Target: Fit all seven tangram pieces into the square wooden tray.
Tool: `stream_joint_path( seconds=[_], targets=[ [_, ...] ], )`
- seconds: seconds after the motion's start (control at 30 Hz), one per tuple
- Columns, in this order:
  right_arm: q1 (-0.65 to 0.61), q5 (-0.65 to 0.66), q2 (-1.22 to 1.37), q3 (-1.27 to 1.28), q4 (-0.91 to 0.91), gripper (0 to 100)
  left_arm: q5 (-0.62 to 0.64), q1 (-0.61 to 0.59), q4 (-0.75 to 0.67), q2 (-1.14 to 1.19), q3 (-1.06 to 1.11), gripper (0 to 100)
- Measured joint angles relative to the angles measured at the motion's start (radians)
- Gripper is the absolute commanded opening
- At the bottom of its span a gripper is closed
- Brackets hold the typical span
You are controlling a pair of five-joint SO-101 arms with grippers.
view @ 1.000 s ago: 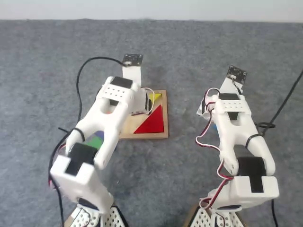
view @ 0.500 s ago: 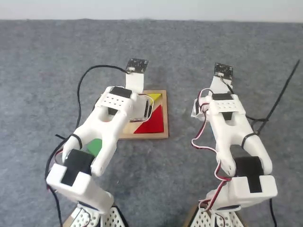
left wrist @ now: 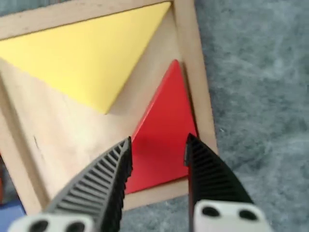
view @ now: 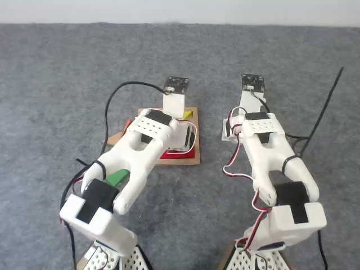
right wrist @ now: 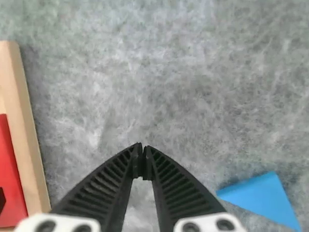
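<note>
The square wooden tray (left wrist: 190, 58) holds a yellow triangle (left wrist: 91, 63) and a red triangle (left wrist: 161, 140). My left gripper (left wrist: 159, 141) hangs open just above the red triangle, with nothing between its fingers. From above, the left arm covers most of the tray (view: 194, 160), leaving slivers of the red triangle (view: 184, 153) and the yellow triangle (view: 187, 115). My right gripper (right wrist: 141, 147) is shut and empty over bare carpet, just off the tray's side (right wrist: 24, 145). A blue triangle (right wrist: 263, 198) lies on the carpet close to it. A green piece (view: 118, 178) lies under the left arm.
An orange-red piece (view: 126, 125) and a pale wooden-looking piece (view: 115, 136) lie by the tray's left side. Black cables run from both arms across the grey carpet. The white arm bases (view: 107, 259) stand at the near edge.
The left arm has swung right across the tray, now covering more of the red triangle. The right arm has turned left, toward the tray.
</note>
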Motion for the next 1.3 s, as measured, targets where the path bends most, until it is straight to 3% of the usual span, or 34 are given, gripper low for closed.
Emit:
stream_joint_path(
  seconds=[0.23, 0.57, 0.73, 1.1, 1.3],
  targets=[
    [0.002, 0.000, 0.003, 0.000, -0.003, 0.7, 0.098, 0.000, 0.000, 0.000, 0.000, 17],
    [-0.002, 0.066, 0.003, 0.000, 0.005, 0.7, 0.077, 0.000, 0.000, 0.000, 0.000, 18],
    [0.000, 0.068, 0.003, 0.000, 0.005, 0.7, 0.038, 0.000, 0.000, 0.000, 0.000, 30],
    [0.000, 0.068, 0.003, 0.000, 0.005, 0.7, 0.063, -0.021, 0.000, 0.000, 0.025, 27],
    [0.000, 0.071, 0.003, 0.000, 0.014, 0.7, 0.075, -0.089, 0.000, 0.000, 0.025, 27]
  ],
)
